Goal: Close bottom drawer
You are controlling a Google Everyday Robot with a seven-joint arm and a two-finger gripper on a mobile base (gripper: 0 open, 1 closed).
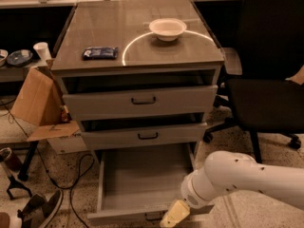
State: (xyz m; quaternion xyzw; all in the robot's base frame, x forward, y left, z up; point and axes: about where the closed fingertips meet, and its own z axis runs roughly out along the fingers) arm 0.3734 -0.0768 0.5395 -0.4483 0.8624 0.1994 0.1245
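Nearest to me, at the bottom edge of the view, my gripper (174, 214) hangs low at the near right end of the bottom drawer (142, 179), right at its front panel; whether it touches the panel I cannot say, but it is spread wide open. My white arm (247, 177) reaches in from the right behind it. The drawer is pulled far out toward me, its plain grey floor bare and wholly in sight, so I judge the closing has not truly begun: the whole push away from me, into the cabinet, is left to do. Above and farther back sit the middle drawer (142, 136) and the top drawer (142, 100), each with a dark gap over its front. On the cabinet top (142, 13), farther on, rest a dark packet (99, 53) at the left and a white bowl (167, 28) toward the far right. A cardboard box (35, 99) leans at the left, and a black chair (270, 94) stands at the right.
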